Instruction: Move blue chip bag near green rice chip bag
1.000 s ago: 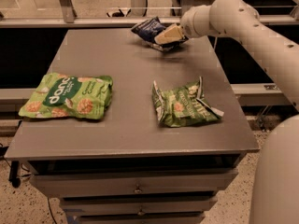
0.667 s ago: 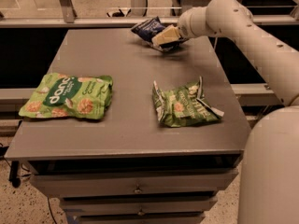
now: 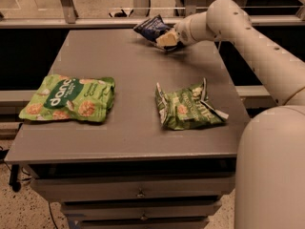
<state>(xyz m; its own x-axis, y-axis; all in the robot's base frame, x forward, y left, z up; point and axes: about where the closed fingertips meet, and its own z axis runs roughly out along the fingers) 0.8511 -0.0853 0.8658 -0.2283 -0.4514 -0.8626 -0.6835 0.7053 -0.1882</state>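
camera view: my gripper (image 3: 167, 38), at the far edge of the table (image 3: 128, 70), is closing on the blue chip bag (image 3: 151, 26), barely shifted left; green rice chip bag (image 3: 66, 98) well apart.

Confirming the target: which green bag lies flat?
The rice chip bag, left; the other green bag is crumpled. The gripper is closing on the blue bag, far edge.

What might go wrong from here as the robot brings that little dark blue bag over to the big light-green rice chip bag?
1. The gripper meets the small navy-blue foil chip bag only at one corner, close to the far edge of the grey table, so the bag may slip and fall behind.
2. The wrinkly darker green bag lies nearer than the flat light-green rice chip bag, so the blue bag might end up beside the wrong one.
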